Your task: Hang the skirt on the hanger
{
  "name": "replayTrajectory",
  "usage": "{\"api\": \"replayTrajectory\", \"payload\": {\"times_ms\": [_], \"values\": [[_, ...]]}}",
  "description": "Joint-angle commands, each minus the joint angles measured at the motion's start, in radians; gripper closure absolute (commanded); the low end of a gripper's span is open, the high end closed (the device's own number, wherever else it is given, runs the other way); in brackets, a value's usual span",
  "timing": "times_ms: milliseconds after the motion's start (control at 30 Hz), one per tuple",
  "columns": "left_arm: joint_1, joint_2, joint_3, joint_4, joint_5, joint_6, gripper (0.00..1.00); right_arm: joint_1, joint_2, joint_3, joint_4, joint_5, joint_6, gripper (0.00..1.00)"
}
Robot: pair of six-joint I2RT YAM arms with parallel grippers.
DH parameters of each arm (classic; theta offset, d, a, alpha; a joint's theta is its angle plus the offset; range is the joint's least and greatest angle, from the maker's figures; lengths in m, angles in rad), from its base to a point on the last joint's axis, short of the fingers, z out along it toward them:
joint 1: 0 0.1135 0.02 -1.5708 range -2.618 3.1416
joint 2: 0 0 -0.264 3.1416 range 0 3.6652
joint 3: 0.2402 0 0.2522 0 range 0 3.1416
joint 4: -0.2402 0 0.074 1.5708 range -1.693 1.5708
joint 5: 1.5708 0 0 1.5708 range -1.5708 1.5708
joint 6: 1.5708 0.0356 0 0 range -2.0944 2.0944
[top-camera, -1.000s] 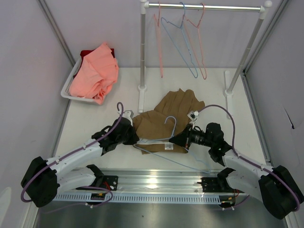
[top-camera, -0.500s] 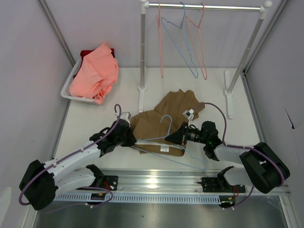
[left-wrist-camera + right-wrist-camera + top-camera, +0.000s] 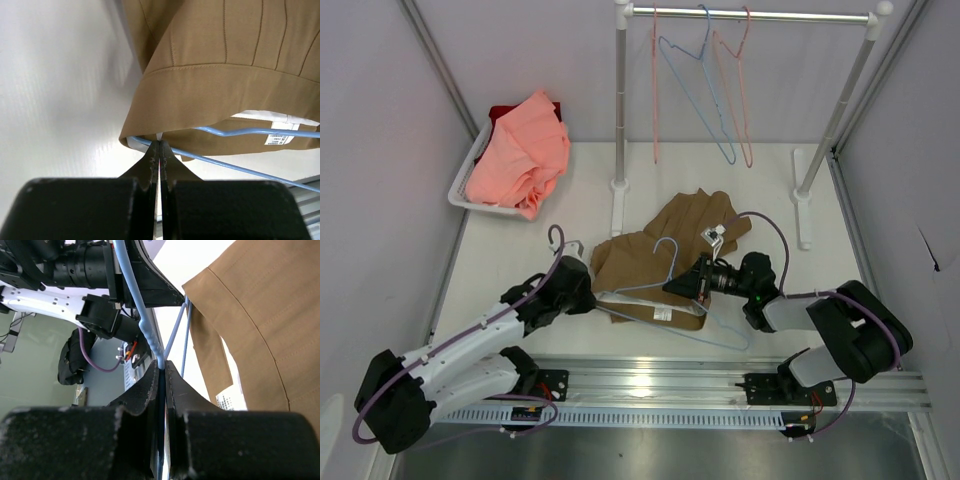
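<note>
Roughly, the job stands about midway. The skirt [image 3: 665, 245] lies flat on the tabletop [image 3: 520, 250], just toward 6 o'clock of its middle, with its flared hem pointing to 1 o'clock and its waistband toward the arms. The hanger [image 3: 655, 288] lies across that waistband, its hook held up above the tan cloth and pointing to 12 o'clock.

The left tool [image 3: 593, 294] sits at the 9 o'clock corner of the waistband with its jaws pressed together. In the left wrist view the tips meet right at the edge of the fabric and white lining. They seem to pinch that edge, though the contact is too fine to be sure. The right tool [image 3: 671, 287], at 3 o'clock of the hanger's neck, has its jaws clamped narrow on the blue wire, plain in the right wrist view.

Done so far, as I judge it: both pieces are gripped and brought together, and at the 9 o'clock end one wire runs in over the white lining while the lower bar passes outside.

Left to do: the hanger's end toward 4 o'clock sticks out bare past the skirt, so the waistband must be drawn over it and settled evenly.
</note>
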Motion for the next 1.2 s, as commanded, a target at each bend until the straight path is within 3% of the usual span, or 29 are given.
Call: {"api": "replayTrajectory", "payload": {"times_ms": [0,700,1167], "values": [[0.005,-0.025,0.017,-0.039,-0.046,-0.027,1.00,0.004,0.001,0.041,0.105,-0.020,0.010,1.00],[0.005,-0.029,0.131,-0.126,-0.108,-0.035,1.00,0.004,0.022,0.078,0.117,-0.004,0.001,1.00],[0.003,0.020,0.156,-0.095,-0.092,-0.024,1.00,0.005,0.113,0.087,0.249,0.003,0.048,1.00]]}}
